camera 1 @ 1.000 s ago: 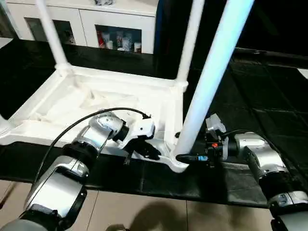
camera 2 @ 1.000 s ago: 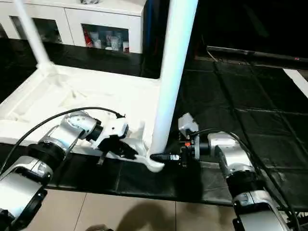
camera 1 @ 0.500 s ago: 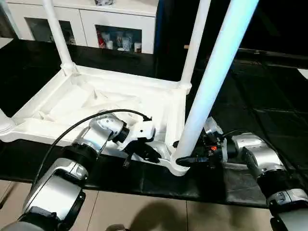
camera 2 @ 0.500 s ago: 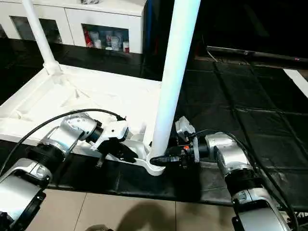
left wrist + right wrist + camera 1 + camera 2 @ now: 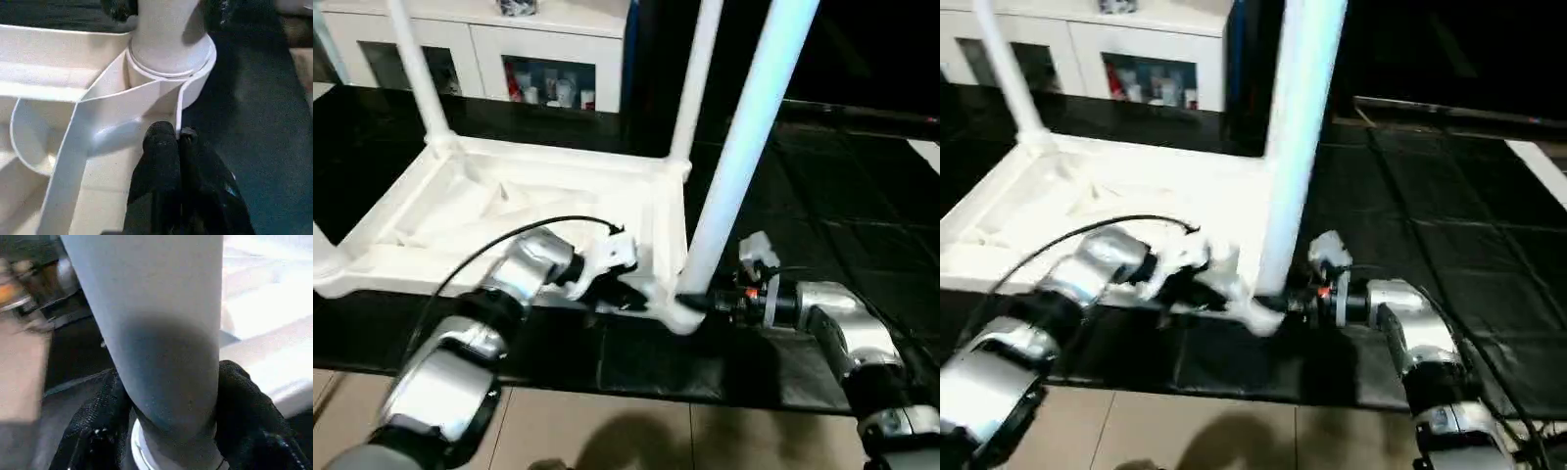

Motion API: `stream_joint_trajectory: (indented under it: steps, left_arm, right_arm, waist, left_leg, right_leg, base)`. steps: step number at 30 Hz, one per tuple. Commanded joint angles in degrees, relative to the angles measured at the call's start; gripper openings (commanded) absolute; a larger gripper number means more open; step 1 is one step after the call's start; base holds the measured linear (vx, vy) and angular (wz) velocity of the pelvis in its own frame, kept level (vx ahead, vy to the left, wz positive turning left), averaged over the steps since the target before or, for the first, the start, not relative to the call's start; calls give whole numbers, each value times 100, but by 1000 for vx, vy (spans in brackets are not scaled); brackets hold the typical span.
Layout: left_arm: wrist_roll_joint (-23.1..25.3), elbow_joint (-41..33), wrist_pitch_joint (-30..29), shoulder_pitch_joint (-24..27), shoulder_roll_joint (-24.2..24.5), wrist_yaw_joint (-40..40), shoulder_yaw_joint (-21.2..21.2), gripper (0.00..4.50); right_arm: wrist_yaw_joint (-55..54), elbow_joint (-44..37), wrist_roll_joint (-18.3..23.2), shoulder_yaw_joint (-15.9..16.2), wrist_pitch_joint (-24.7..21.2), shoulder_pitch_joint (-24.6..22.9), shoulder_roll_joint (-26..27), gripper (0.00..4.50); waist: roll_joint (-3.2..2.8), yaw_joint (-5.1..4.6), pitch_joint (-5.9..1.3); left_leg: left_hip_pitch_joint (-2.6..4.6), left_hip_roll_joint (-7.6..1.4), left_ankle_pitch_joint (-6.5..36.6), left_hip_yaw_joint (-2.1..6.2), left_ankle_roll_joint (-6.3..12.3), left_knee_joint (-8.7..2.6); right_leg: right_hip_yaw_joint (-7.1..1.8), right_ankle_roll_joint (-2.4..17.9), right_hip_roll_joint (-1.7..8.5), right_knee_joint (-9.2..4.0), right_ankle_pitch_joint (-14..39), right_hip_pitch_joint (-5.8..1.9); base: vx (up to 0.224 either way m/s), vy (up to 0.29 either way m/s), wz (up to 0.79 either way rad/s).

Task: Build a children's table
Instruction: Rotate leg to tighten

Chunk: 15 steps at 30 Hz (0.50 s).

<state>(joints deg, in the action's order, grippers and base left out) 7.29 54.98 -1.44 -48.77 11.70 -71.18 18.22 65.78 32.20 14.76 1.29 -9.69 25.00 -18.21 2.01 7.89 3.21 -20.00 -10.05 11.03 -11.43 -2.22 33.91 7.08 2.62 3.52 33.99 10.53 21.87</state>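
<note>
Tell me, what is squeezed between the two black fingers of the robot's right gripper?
The white table leg, down by its foot. In the right wrist view a black finger hugs each side of it, just above the corner socket it stands in.

The near right leg runs out past the top edge, so its free end is cut off, as are the far legs. The left claw and its arm are smeared with motion blur in the head views. The right claw has one fingertip hidden behind that leg. The small items behind the cabinet glass are too small to tell.
</note>
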Motion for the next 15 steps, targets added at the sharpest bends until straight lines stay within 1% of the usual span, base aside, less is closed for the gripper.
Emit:
stream_joint_trajectory:
  steps: [1,2,3,4,5,6,7,8,9,10,11,12,13,14,15]
  left_arm:
    - [-208,385,-525,-408,-430,1676,-527,0]
    - [-208,385,-525,-408,-430,1676,-527,0]
    - [-232,442,-572,-457,-482,1907,-592,0]
    - [-236,489,-603,-494,-520,2063,-640,0]
    - [-236,489,-603,-494,-520,2063,-640,0]
    - [-309,595,-695,-593,-631,2492,-803,0]
    - [-309,595,-695,-593,-631,2492,-803,0]
    - [-346,639,-734,-635,-677,2651,-866,0]
    - [-379,691,-751,-686,-732,2891,-945,0]
    - [-382,725,-747,-719,-764,3027,-976,0]
    - [-379,744,-740,-737,-781,3099,-989,0]
    - [-301,783,-655,-752,-788,3196,-943,0]
    - [-301,783,-655,-752,-788,3196,-943,0]
    - [-179,820,-545,-743,-768,3208,-860,0]
    - [-153,832,-511,-742,-766,3201,-844,0]
  right_arm:
    - [-1370,-209,-163,-17,-351,-178,673,209]
    - [-1370,-209,-163,-17,-351,-178,673,206]
    - [-1713,-185,-218,-60,-421,-152,800,204]
    - [-1948,-198,-259,-90,-477,-147,886,204]
    - [-1948,-198,-259,-90,-477,-147,886,204]
    - [-2635,-90,-373,-181,-548,-40,1149,202]
    - [-2635,-90,-373,-181,-548,-40,1149,200]
    - [-2906,-26,-437,-196,-537,17,1260,199]
    - [-3196,43,-473,-212,-493,87,1402,197]
    - [-3379,106,-503,-212,-444,145,1494,196]
    - [-3479,138,-517,-211,-414,177,1546,196]
    - [-3729,215,-637,-179,-399,230,1619,196]
    - [-3729,215,-637,-179,-399,230,1619,196]
    - [-3876,202,-766,-155,-423,217,1660,196]
    - [-3880,185,-784,-158,-417,206,1668,196]
  waist:
    - [-37,-48,-343]
    - [-25,-74,-343]
    - [-19,-109,-354]
    - [-12,-134,-355]
    - [-18,-162,-359]
    - [-14,-183,-364]
    - [-12,-198,-364]
    - [-14,-225,-371]
    - [-14,-225,-371]
    - [4,-251,-370]
    - [-3,-253,-371]
    - [44,-266,-367]
    - [8,-268,-363]
    - [13,-271,-364]
    - [13,-271,-364]
  left_leg:
    - [95,-461,1149,250,122,-418]
    - [92,-467,1141,257,63,-425]
    - [74,-443,1180,280,45,-435]
    - [58,-436,1143,270,55,-428]
    - [56,-429,1103,268,93,-419]
    - [37,-419,1027,252,158,-406]
    - [40,-423,995,248,163,-403]
    - [40,-411,918,240,214,-397]
    - [40,-411,918,240,214,-397]
    - [32,-409,874,245,234,-402]
    - [33,-410,849,236,269,-398]
    - [28,-414,829,230,290,-398]
    - [24,-418,814,243,289,-410]
    - [40,-430,826,234,306,-407]
    - [40,-430,826,234,306,-407]
  right_leg:
    - [-430,604,741,-592,2394,-213]
    - [-432,614,732,-574,2350,-204]
    - [-410,627,748,-581,2366,-243]
    - [-420,627,751,-578,2319,-251]
    - [-426,664,749,-575,2225,-247]
    - [-435,702,738,-562,2063,-260]
    - [-441,761,737,-547,1965,-246]
    - [-440,821,725,-533,1786,-249]
    - [-440,821,725,-533,1786,-249]
    - [-436,863,724,-520,1734,-256]
    - [-443,858,723,-518,1678,-263]
    - [-448,863,723,-519,1655,-258]
    - [-443,870,723,-509,1660,-266]
    - [-455,873,727,-507,1577,-254]
    - [-455,873,727,-507,1577,-254]
  base:
    - [0,0,0]
    - [0,0,0]
    - [0,0,0]
    - [0,0,0]
    - [0,0,0]
    - [0,0,0]
    - [0,0,0]
    - [0,0,0]
    - [0,0,0]
    - [0,0,0]
    - [0,0,0]
    - [0,0,0]
    - [0,0,0]
    - [0,0,0]
    - [0,0,0]
